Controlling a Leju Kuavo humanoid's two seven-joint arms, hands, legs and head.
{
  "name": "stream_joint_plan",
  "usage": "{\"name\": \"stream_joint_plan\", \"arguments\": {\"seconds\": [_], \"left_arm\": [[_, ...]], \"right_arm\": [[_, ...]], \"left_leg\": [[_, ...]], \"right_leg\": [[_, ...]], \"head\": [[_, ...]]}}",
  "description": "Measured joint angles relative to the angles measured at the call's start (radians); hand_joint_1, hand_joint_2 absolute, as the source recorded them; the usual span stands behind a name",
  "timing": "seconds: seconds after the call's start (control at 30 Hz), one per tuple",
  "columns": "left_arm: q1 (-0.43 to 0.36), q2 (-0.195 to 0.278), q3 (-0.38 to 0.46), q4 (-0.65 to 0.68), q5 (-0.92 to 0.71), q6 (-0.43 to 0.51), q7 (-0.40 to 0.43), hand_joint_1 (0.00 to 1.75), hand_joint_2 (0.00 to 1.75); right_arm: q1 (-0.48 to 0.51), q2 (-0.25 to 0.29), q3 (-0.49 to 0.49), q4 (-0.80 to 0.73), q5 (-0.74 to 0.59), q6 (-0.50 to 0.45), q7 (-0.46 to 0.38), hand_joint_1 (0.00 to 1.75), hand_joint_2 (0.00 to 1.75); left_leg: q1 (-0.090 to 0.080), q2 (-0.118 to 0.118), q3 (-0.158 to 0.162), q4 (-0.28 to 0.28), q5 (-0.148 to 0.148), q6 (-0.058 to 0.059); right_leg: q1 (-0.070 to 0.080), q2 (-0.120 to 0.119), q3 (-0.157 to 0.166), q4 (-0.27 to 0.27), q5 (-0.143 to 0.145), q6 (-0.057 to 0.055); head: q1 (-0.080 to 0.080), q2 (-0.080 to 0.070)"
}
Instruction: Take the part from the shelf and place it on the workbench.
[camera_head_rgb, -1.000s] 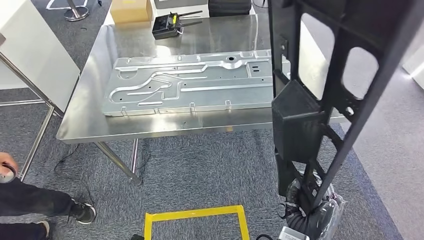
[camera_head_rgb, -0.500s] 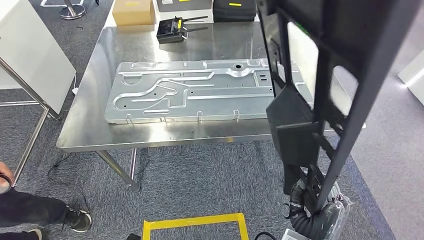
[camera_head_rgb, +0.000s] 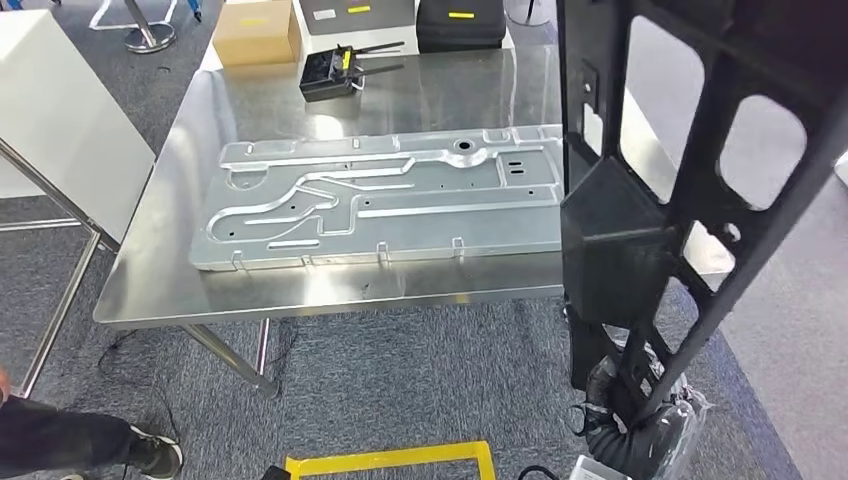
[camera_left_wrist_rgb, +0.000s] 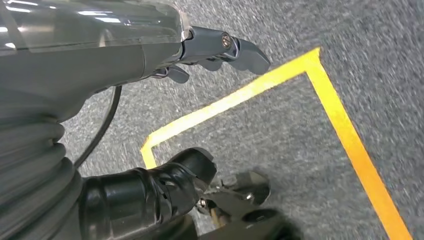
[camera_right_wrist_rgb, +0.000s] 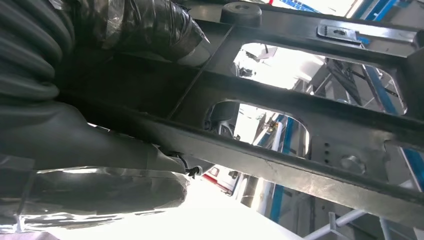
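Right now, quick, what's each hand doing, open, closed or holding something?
Left hand: holds nothing; it is open.
Right hand: holding the black frame part.

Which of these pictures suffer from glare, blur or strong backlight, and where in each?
Head view: ceiling light glares off the steel workbench, and the near black part is soft. Left wrist view: the carpet and the yellow tape are reasonably sharp. Right wrist view: bright backlight through the part's openings leaves the right robot hand dark.

Stamped metal panel (camera_head_rgb: 380, 200) across workbench (camera_head_rgb: 150, 290) middle
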Motion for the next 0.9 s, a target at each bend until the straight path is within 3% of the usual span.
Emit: {"name": "stream_joint_plan", "arguments": {"seconds": [0.03,0.07,0.1,0.17,0.2,0.3,0.4,0.43,0.5,0.53,0.57,0.6,0.67,0.7,0.77,0.9], "left_arm": [[0.001,0.0,0.0,0.0,0.0,0.0,0.0,0.0,1.75],[0.002,0.0,0.0,0.0,0.0,0.0,0.0,0.0,1.75],[0.003,0.0,0.0,0.0,0.0,0.0,0.001,0.0,1.75],[0.003,0.0,0.0,0.0,-0.001,0.0,0.001,0.0,1.75],[0.003,0.0,0.0,0.0,-0.002,0.0,0.001,0.0,1.75],[0.0,0.001,0.0,0.0,-0.003,0.002,0.002,0.0,1.75],[0.001,0.0,-0.001,0.0,-0.003,0.002,0.003,0.0,1.75],[0.0,0.0,-0.001,0.0,-0.003,0.002,0.003,0.0,1.75],[-0.002,0.0,-0.001,0.0,-0.003,0.001,0.003,0.0,1.75],[-0.002,0.0,-0.001,0.0,-0.003,0.001,0.004,0.0,1.75],[-0.002,0.0,-0.001,0.0,-0.003,0.0,0.004,0.0,1.75],[-0.001,0.0,-0.001,0.0,-0.003,0.0,0.004,0.0,1.75],[0.0,0.0,-0.001,0.0,-0.003,0.0,0.005,0.0,1.75],[-0.001,0.0,-0.001,0.0,-0.003,0.0,0.005,0.0,1.75],[-0.002,-0.001,-0.001,0.0,-0.003,0.0,0.005,0.0,1.75],[-0.004,-0.001,-0.001,0.0,-0.003,0.0,0.006,0.0,1.75]], "right_arm": [[0.0,0.0,0.0,0.0,0.0,0.0,0.0,1.75,1.75],[0.0,0.0,-0.001,0.0,0.0,0.0,0.0,1.75,1.75],[0.0,0.0,-0.001,0.0,0.0,0.0,0.0,1.75,1.75],[0.0,0.0,-0.001,0.0,0.0,0.0,-0.001,1.75,1.75],[0.0,0.0,-0.001,0.0,0.0,0.0,-0.001,1.75,1.75],[-0.001,0.0,-0.002,-0.001,-0.001,0.0,-0.001,1.75,1.75],[-0.002,0.0,-0.003,-0.002,-0.001,0.0,-0.002,1.75,1.75],[-0.003,0.0,-0.003,-0.003,-0.001,0.0,-0.002,1.75,1.75],[-0.004,-0.001,-0.004,-0.003,-0.001,0.0,-0.003,1.75,1.75],[-0.004,-0.002,-0.004,-0.003,-0.001,0.0,-0.003,1.75,1.75],[-0.004,-0.003,-0.004,-0.003,-0.001,0.0,-0.003,1.75,1.75],[-0.004,-0.004,-0.005,-0.003,-0.001,0.0,-0.003,1.75,1.75],[-0.005,-0.005,-0.005,-0.003,-0.001,0.0,-0.003,1.75,1.75],[-0.006,-0.005,-0.006,-0.003,-0.001,0.0,-0.003,1.75,1.75],[-0.007,-0.005,-0.006,-0.003,-0.001,0.0,-0.003,1.75,1.75],[-0.007,-0.005,-0.008,-0.003,-0.002,0.0,-0.002,1.75,1.75]], "left_leg": [[0.001,0.0,-0.034,0.046,-0.003,-0.002],[0.002,0.0,-0.052,0.055,0.016,-0.002],[0.002,0.0,-0.049,0.022,0.055,-0.001],[0.001,0.0,-0.007,-0.108,0.148,0.007],[-0.001,0.0,0.014,-0.165,0.175,0.012],[-0.008,-0.001,0.03,-0.214,0.177,0.026],[0.0,0.0,0.042,-0.23,0.177,0.041],[0.003,0.0,0.048,-0.235,0.177,0.047],[0.002,0.001,0.054,-0.236,0.171,0.054],[0.001,0.001,0.058,-0.236,0.167,0.056],[0.001,0.001,0.062,-0.235,0.163,0.056],[0.001,0.0,0.068,-0.234,0.159,0.055],[0.001,-0.001,0.079,-0.232,0.148,0.05],[-0.001,-0.002,0.083,-0.228,0.142,0.045],[-0.004,-0.002,0.084,-0.225,0.134,0.035],[-0.004,-0.001,0.081,-0.203,0.111,0.014]], "right_leg": [[0.0,0.001,0.005,0.0,-0.005,-0.001],[0.001,0.002,0.011,0.001,-0.01,0.0],[0.001,0.004,0.019,0.001,-0.016,0.001],[0.001,0.006,0.036,0.001,-0.029,0.006],[0.003,0.007,0.04,0.002,-0.035,0.01],[0.004,0.007,0.038,0.001,-0.041,0.025],[0.005,0.005,0.03,0.03,-0.064,0.039],[0.005,0.004,0.008,0.077,-0.087,0.043],[0.003,0.004,-0.067,0.21,-0.137,0.047],[0.002,0.004,-0.103,0.264,-0.148,0.049],[0.001,0.004,-0.122,0.284,-0.139,0.05],[-0.001,0.004,-0.122,0.265,-0.11,0.049],[-0.002,0.002,-0.077,0.142,-0.027,0.045],[0.0,0.001,-0.053,0.08,0.0,0.041],[0.004,0.002,-0.03,0.023,0.012,0.035],[0.0,0.004,-0.02,0.01,0.009,0.017]], "head": [[0.0,0.0],[0.0,0.0],[0.0,0.0],[0.0,0.0],[0.0,0.0],[0.0,0.0],[0.001,0.0],[0.001,0.0],[0.001,0.0],[0.002,0.0],[0.001,0.0],[0.002,0.0],[0.002,0.0],[0.002,0.0],[0.001,0.0],[0.001,0.0]]}}
